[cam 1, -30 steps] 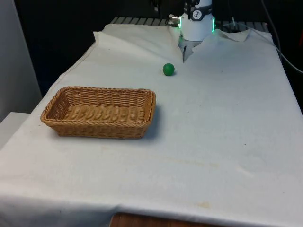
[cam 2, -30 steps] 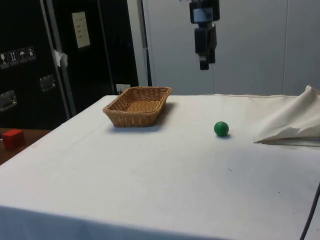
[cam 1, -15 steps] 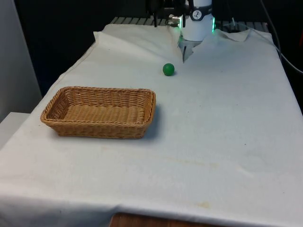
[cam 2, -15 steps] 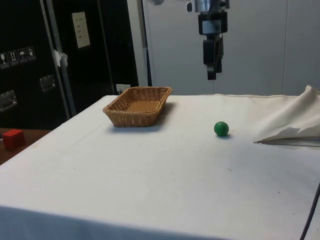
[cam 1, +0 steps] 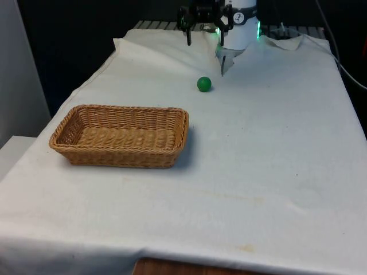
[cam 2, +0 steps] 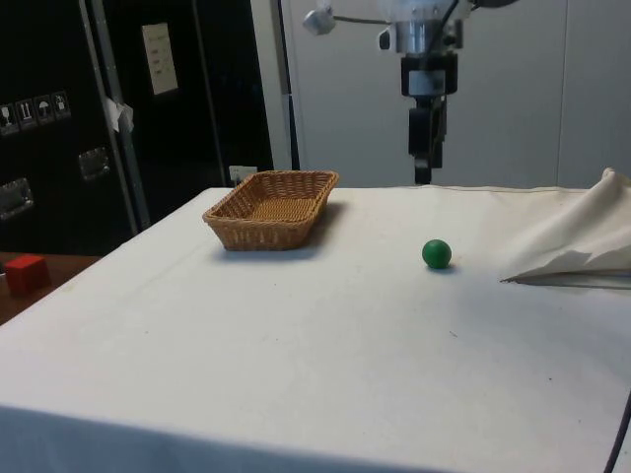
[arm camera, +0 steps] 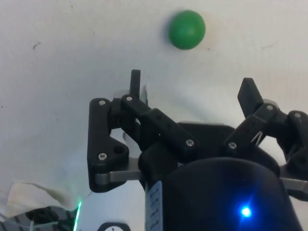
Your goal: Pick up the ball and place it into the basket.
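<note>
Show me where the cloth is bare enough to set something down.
Most of it: the whole near stretch in front of the basket and the front view's right side. Busy only at the far end, around the ball and gripper.

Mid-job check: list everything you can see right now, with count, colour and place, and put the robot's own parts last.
Small round green ball: one, green, on the white cloth, apart from the basket, toward the table's far end.
Rectangular woven wicker basket: one, tan-brown, at the front view's left, nothing in it.
White table cloth: one, white, covering the table, rumpled at the far end.
Small red block: one, red, on a lower surface beside the table in the side view.
Black two-finger gripper: one, black, fingers apart, hanging above the cloth near the ball, holding nothing.
</note>
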